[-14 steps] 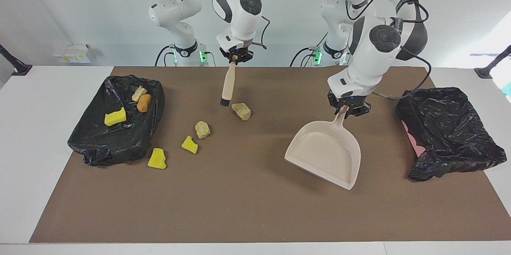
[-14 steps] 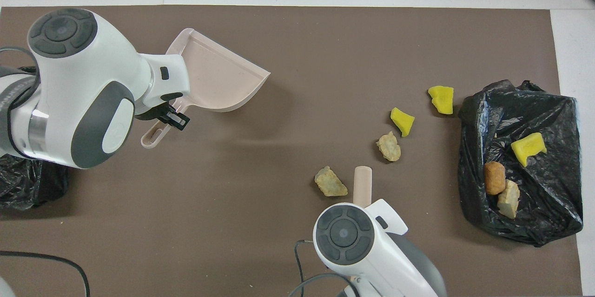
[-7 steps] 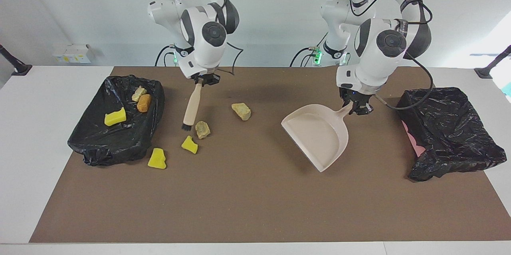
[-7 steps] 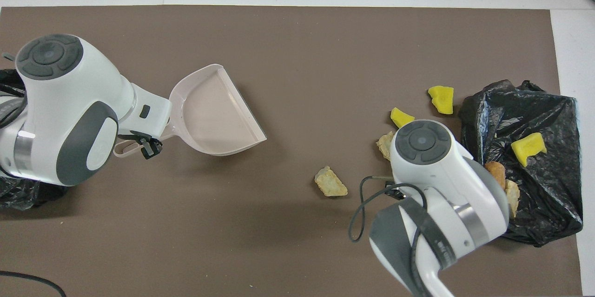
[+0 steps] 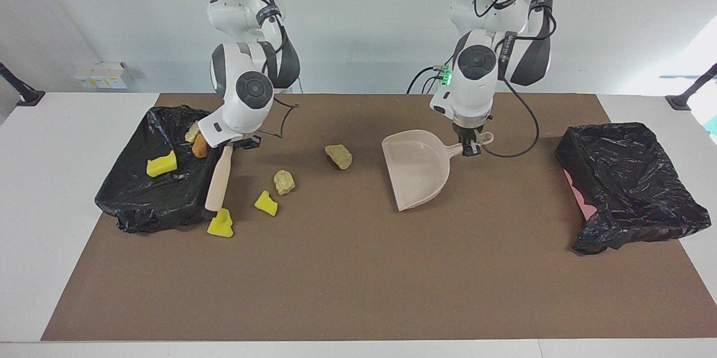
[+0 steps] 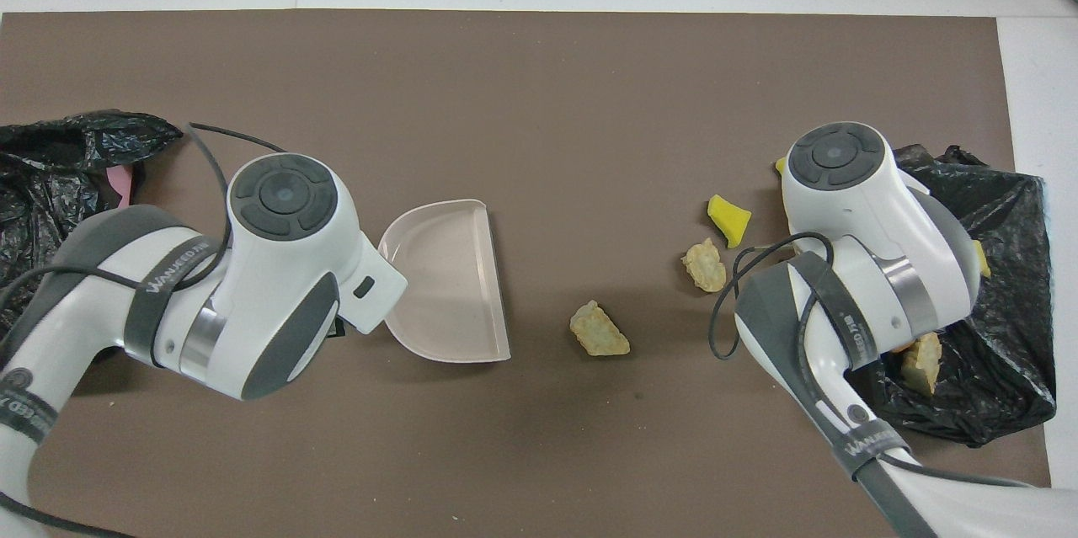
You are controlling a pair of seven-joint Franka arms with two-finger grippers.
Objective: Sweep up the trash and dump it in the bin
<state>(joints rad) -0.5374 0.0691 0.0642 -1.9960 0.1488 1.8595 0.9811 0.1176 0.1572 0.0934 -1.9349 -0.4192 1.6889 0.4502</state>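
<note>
Right pincer (image 5: 228, 145) grips brush (image 5: 218, 179), bristles seemingly touching trash (image 5: 220, 223).

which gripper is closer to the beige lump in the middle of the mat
Right. The left gripper, holding the dustpan, is farther from the beige lump; the right gripper, holding the brush, is over the bin's edge.

A pale grey wall (image 5: 364, 22) is running along the back, plain and evenly lit. Daylight is glaring in from a bright patch (image 5: 703, 61) at one edge. A white table (image 5: 50, 179) is carrying a brown mat (image 5: 358, 279) across most of its top. A small white box (image 5: 101, 74) is sitting against the wall, and black clamp stands (image 5: 692, 92) are gripping the table's back corners.
</note>
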